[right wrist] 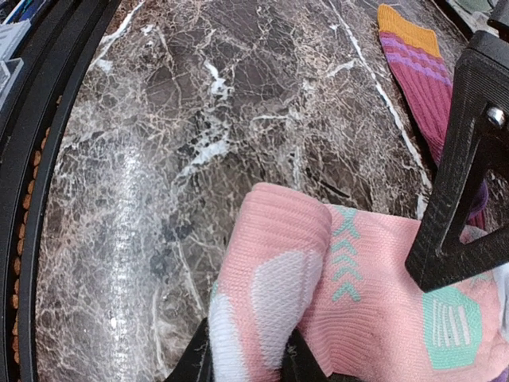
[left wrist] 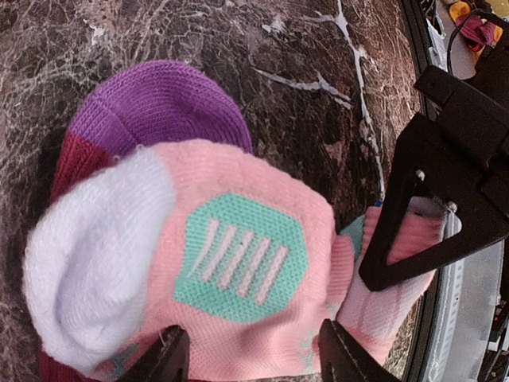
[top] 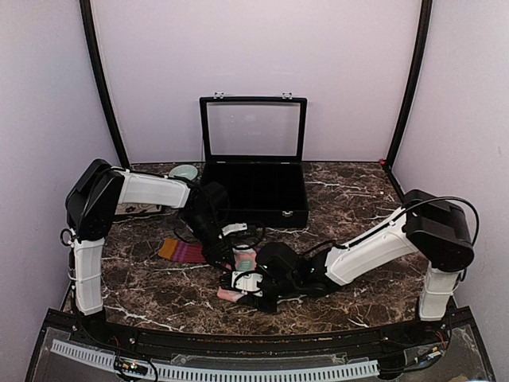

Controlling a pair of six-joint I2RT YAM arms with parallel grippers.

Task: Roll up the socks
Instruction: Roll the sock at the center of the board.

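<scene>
Fingers of right hand [right wrist: 246,360] pinch the folded end of pink sock [right wrist: 358,302] to start the roll. Left hand [left wrist: 253,358], spread, straddles its toe end (prob. pinning it, contact unclear), atop maroon sock [left wrist: 151,103] on tabletop [left wrist: 302,48].

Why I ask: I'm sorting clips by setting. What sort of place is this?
Likely a robot test booth: plain lilac walls, a marble-patterned tabletop, and a left arm and right arm bolted at its near edge.
</scene>
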